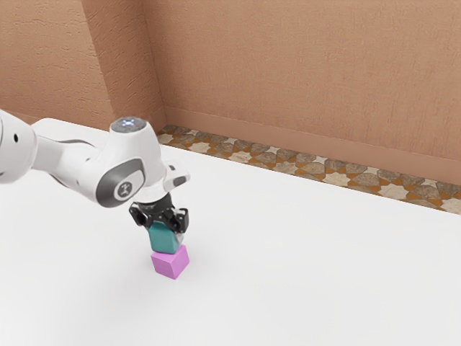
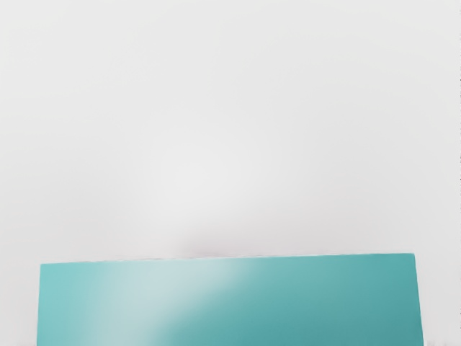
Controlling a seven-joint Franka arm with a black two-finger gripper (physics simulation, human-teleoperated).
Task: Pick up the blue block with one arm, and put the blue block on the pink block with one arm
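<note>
As the hand grips it, blue block tops pink block.

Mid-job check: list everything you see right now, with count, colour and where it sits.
blue block: one, teal-blue, apparently resting on top of the pink block
pink block: one, pink, on the table under the blue block
table: one, white, carrying the pink block
floor: one strip, brown and cream patterned tiles, beyond the table's far edge
walls: two, terracotta, behind the floor, meeting in a corner
arm: one, white and grey, coming from the exterior view's left
gripper: one, black, shut on the blue block from above
</note>
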